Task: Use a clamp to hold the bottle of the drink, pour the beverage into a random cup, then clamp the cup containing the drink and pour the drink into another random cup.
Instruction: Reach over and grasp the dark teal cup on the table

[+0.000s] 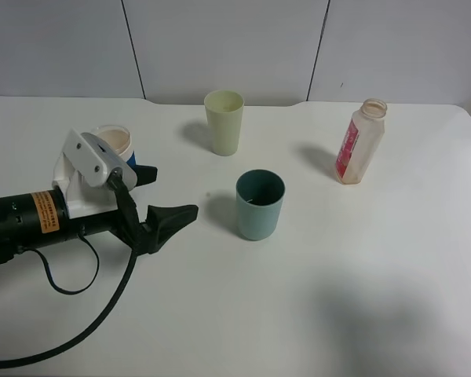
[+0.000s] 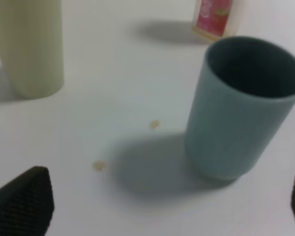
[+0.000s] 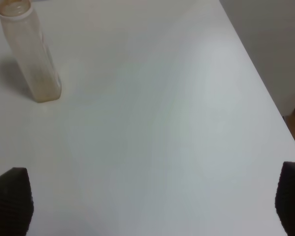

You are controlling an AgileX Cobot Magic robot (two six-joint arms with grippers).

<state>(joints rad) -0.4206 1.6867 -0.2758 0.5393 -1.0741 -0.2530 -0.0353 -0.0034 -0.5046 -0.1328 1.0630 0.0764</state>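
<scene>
The open-topped bottle [image 1: 360,141] with a red label stands upright at the back right; it looks nearly empty. It also shows in the right wrist view [image 3: 32,54]. A teal cup [image 1: 260,204] stands mid-table, and a pale yellow cup [image 1: 224,122] stands behind it. My left gripper [image 1: 161,196] is open and empty, a short way left of the teal cup [image 2: 241,108]. The yellow cup [image 2: 29,44] and the bottle's base [image 2: 214,17] show beyond it. My right gripper [image 3: 150,201] is open and empty, well apart from the bottle. It is out of the high view.
A blue cup with a white inside [image 1: 114,141] stands right behind the left wrist. Two small drops [image 2: 155,124] lie on the table beside the teal cup. The table's right edge [image 3: 265,93] runs near the right gripper. The left arm's cable [image 1: 102,306] loops over the front left.
</scene>
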